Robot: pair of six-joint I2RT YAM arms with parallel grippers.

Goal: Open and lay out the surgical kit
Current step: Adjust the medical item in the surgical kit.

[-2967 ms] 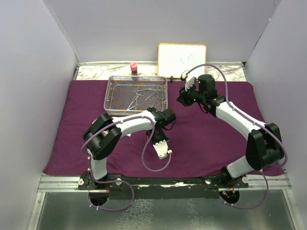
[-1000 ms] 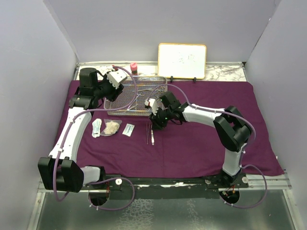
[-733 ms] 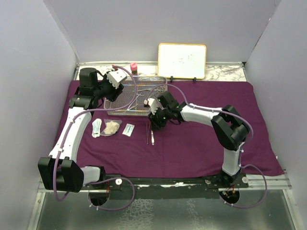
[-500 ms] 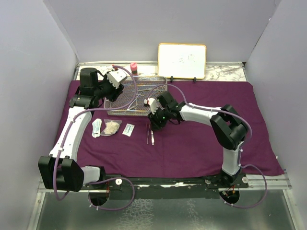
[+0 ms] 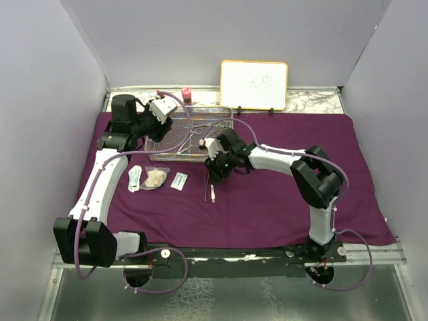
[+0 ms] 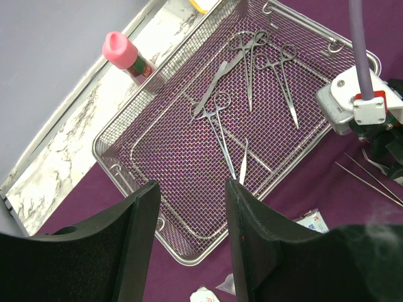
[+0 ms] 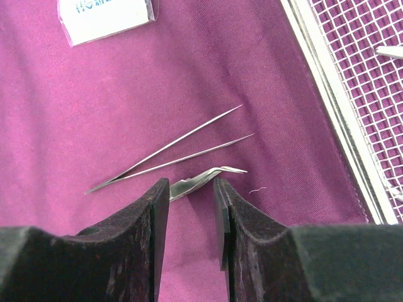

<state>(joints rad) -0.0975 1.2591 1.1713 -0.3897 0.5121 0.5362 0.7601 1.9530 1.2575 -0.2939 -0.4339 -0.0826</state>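
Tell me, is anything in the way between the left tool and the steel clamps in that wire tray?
Nothing visible does. The left tool hangs open above the mesh tray, and the clamps lie uncovered on its bottom. The pink-capped bottle stands outside the rim, off to the side.

Blue print on the white packet (image 7: 104,16) and faint marks on the whiteboard (image 5: 254,85) are illegible.
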